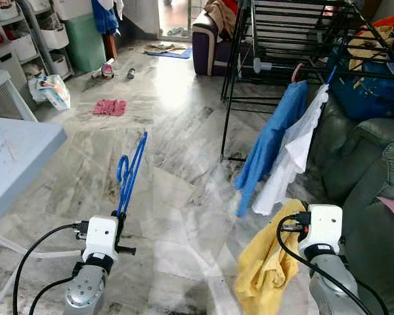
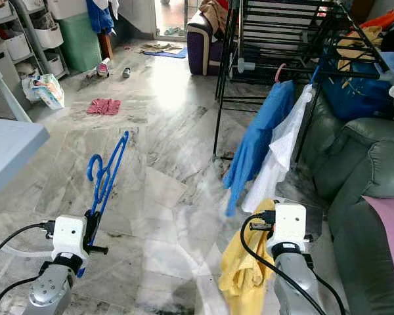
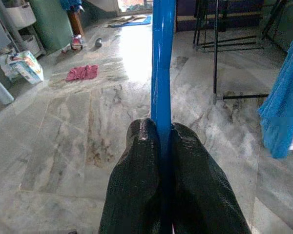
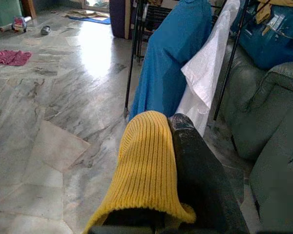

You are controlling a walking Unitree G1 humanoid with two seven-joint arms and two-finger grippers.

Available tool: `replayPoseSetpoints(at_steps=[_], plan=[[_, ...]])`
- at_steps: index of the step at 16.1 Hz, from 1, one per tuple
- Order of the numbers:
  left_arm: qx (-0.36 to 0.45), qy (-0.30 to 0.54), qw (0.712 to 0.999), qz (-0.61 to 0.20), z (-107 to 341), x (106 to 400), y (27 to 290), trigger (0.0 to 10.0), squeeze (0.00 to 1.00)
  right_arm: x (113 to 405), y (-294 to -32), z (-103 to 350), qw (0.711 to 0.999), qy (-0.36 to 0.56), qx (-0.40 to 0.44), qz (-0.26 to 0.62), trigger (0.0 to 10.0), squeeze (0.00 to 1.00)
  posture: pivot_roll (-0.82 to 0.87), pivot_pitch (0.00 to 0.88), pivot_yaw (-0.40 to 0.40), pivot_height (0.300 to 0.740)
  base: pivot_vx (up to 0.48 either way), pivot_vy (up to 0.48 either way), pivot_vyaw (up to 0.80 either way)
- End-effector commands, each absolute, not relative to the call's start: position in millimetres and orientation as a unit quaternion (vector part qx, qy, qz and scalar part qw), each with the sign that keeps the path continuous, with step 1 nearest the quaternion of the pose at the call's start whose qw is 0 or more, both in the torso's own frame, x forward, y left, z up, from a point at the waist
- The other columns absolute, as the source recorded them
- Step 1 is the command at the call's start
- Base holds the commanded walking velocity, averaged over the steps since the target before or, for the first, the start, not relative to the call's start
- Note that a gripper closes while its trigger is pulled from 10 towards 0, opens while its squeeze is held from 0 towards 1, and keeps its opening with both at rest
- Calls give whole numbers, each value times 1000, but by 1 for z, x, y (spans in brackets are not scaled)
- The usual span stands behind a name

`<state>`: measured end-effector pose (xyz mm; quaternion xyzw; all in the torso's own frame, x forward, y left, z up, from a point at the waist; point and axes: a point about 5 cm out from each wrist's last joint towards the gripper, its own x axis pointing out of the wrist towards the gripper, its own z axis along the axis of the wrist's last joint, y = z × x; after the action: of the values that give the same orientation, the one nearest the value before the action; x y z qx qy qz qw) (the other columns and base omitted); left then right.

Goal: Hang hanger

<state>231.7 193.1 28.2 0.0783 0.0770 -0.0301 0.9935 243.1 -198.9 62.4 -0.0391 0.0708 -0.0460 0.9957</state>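
While my left gripper (image 3: 161, 141) pinches the slim, glossy blue hanger (image 1: 131, 172), which stands upright above its fingers, my right gripper (image 4: 171, 126) is clamped on a yellow knit garment (image 1: 266, 259).

From my remote seat, the yellow knit garment (image 4: 146, 165) covered one finger of the right gripper (image 4: 172, 127), so I could not see that finger at all. The blue hanger (image 3: 162, 63) ran off the top edge of the left wrist view, hiding its hook there. The drying rack (image 1: 295, 39) was cut off by the upper edge of the head views. Small things on the far floor (image 1: 116, 71) were too small for me to identify.
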Motion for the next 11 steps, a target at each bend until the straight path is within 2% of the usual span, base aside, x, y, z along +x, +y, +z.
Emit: replayPoseSetpoints(at_steps=[1,11], plan=[[81,69,994,-34,30,233,193,10000,0,244,-200,67,996,59,-41,-48,10000,0,16,0,-31,740,0,0,0],[79,69,994,-31,30,235,194,10000,0,245,-199,64,996,67,-43,-46,10000,0,13,0,-30,740,0,0,0]])
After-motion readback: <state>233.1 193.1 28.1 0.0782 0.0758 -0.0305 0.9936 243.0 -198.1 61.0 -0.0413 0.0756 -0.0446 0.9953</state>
